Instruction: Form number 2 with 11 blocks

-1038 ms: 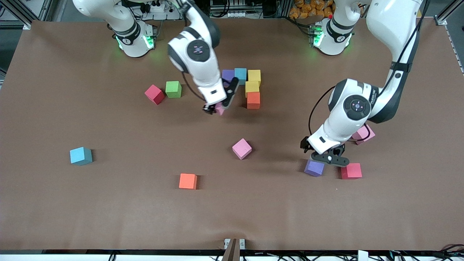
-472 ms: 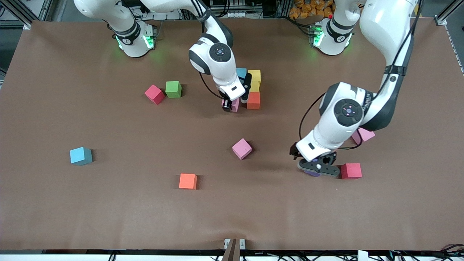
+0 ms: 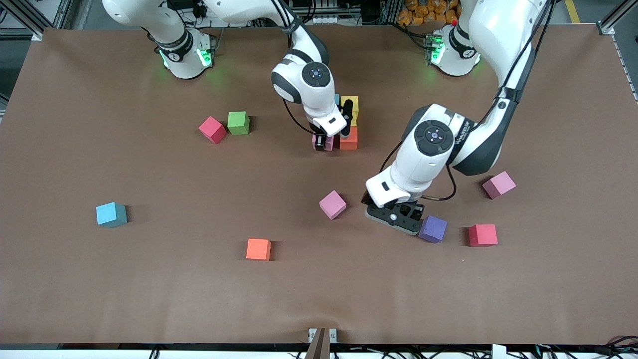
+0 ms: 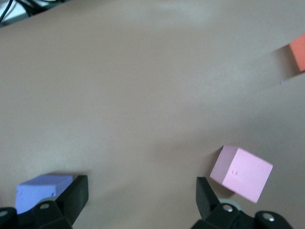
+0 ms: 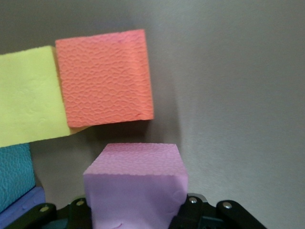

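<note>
My right gripper (image 3: 325, 141) is shut on a pink block (image 3: 322, 144), low beside the orange block (image 3: 348, 138) of the started number 2 (image 3: 350, 105). The right wrist view shows the pink block (image 5: 136, 186) between the jaws of the right gripper (image 5: 136, 212), close to the orange block (image 5: 105, 83), a yellow block (image 5: 28, 98) and a blue one (image 5: 14, 176). My left gripper (image 3: 396, 219) hangs open over bare table between a pink block (image 3: 332, 204) and a purple block (image 3: 432, 229). In the left wrist view the left gripper (image 4: 142, 195) holds nothing, with the purple block (image 4: 40, 191) and pink block (image 4: 241, 172) outside its fingers.
Loose blocks lie about: a red one (image 3: 482, 235) and a pink one (image 3: 498, 184) toward the left arm's end, an orange one (image 3: 258, 249) near the front, a blue one (image 3: 110, 214), a red one (image 3: 212, 129) and a green cube (image 3: 238, 122) toward the right arm's end.
The right gripper carried the pink block toward the orange block and came down beside it. The left gripper swung off the purple block toward the loose pink block, still open.
</note>
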